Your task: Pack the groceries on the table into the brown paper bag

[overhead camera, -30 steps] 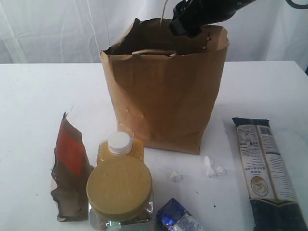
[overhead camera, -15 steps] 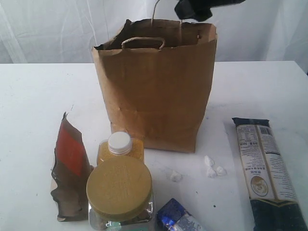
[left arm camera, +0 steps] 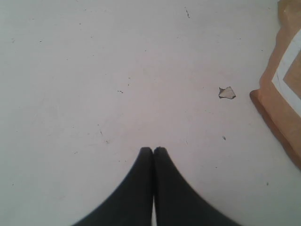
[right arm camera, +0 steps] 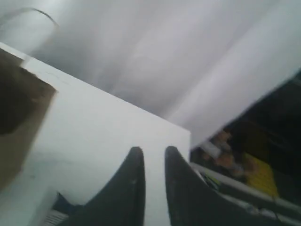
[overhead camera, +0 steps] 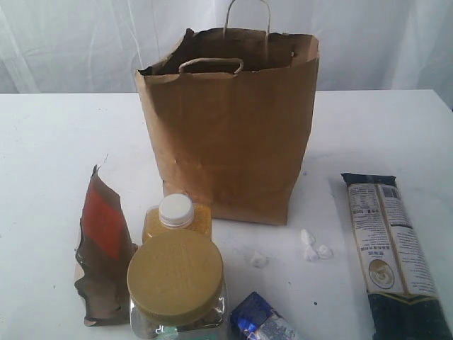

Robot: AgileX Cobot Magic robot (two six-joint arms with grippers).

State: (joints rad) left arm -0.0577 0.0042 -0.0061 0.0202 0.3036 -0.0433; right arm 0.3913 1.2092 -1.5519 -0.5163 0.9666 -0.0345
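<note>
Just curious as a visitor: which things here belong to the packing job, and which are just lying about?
For the job: tall brown paper bag; yellow-lidded clear jar; white-capped yellow bottle; brown pouch with orange label; long navy packet; small shiny blue packet.
Lying about: small white crumpled scraps.

My paper bag (overhead camera: 226, 142) is kraft brown, the table (overhead camera: 49, 142) white. The jar (overhead camera: 175, 278) has a mustard-yellow lid, the yellow bottle (overhead camera: 176, 212) a white cap, the brown pouch (overhead camera: 102, 241) an orange label (reddish, really). The long packet (overhead camera: 389, 248) is navy with a pale printed panel, the small packet (overhead camera: 258, 319) shiny blue. My left gripper (left arm camera: 153, 149) is black.
</note>
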